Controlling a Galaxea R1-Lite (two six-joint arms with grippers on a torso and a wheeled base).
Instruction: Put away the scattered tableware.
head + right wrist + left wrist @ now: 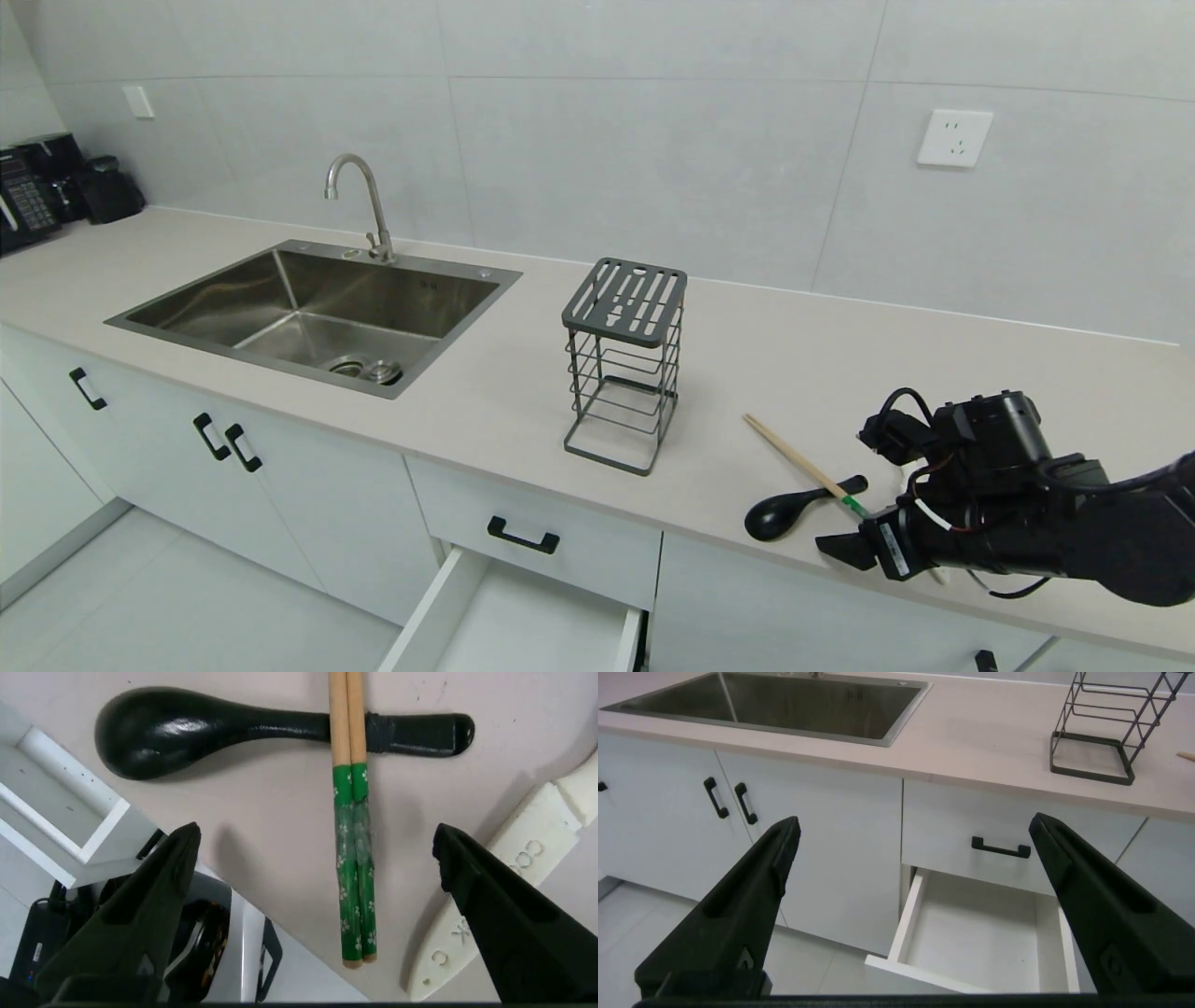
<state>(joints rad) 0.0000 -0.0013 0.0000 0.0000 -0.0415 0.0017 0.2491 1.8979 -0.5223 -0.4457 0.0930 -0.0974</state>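
A black spoon lies on the counter near its front edge. A pair of wooden chopsticks with green ends lies across its handle. My right gripper is open just above the chopsticks' green ends, one finger on either side, touching nothing. A white utensil handle lies beside the chopsticks. My left gripper is open and holds nothing, in front of the cabinets and above the open drawer.
A dark wire utensil rack stands mid-counter, left of the spoon. A steel sink with a tap is further left. The white drawer below the rack is pulled out. Black appliances sit at the far left.
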